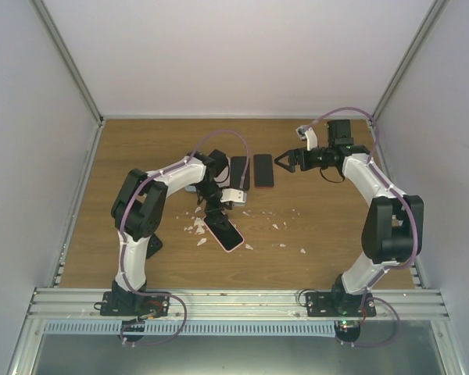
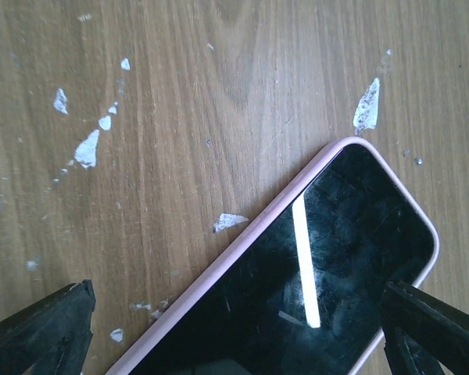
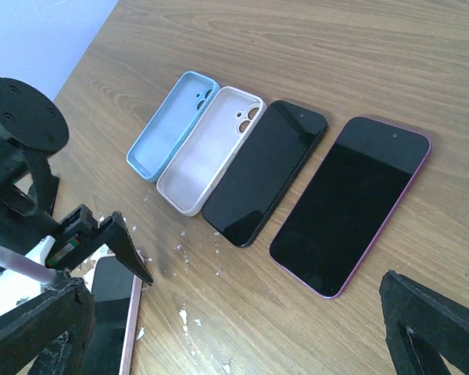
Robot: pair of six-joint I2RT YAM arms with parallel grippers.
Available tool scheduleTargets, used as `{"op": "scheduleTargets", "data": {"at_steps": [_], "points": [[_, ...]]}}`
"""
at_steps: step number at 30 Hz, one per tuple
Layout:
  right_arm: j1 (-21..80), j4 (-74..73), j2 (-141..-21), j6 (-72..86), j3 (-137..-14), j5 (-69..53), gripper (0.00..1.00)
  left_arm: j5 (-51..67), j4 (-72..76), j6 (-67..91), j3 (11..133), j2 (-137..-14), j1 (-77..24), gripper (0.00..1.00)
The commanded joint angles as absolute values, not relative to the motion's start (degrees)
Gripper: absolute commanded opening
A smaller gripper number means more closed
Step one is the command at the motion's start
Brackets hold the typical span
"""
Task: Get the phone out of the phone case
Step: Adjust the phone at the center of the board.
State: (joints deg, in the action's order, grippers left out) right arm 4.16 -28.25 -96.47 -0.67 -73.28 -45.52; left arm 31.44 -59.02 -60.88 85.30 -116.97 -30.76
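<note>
Just below centre in the overhead view, we hold our left fingers [image 2: 39, 328] wide open astride the phone [image 2: 336, 258], lying screen-up in its pink case [image 2: 246, 232] on the tabletop [image 2: 180, 117], apparently to pinch its edges, while our right fingers [image 3: 430, 324] hover open beside the other phones [image 3: 266, 168].

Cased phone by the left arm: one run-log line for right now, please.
cased phone: flat on table, case on | left gripper: open, above it | right gripper: open, holding nothing
</note>
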Motion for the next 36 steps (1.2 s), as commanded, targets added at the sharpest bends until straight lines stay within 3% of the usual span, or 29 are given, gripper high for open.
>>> {"op": "scheduleTargets", "data": {"at_steps": [1,16,27,36], "points": [[3.8,-27.3,-95.4,-1.8,-72.9,-46.3,1.0,32.3,-60.2,-62.4,85.8,-118.9,-30.3,0.99],[3.8,-27.6,-96.0,-1.8,-73.3,-46.6,1.0,29.8,-57.1,-64.8,69.8,-106.9,-28.8,0.99],[3.7,-27.7,-95.6,-1.8,-73.3,-46.7,1.0,22.5,-43.2,-57.5,52.4,-90.9,-31.6,0.99],[3.7,-27.5,-95.7,-1.8,-73.4,-47.1,1.0,17.0,-38.0,-58.3,51.3,-85.1,-34.7,0.99]]}}
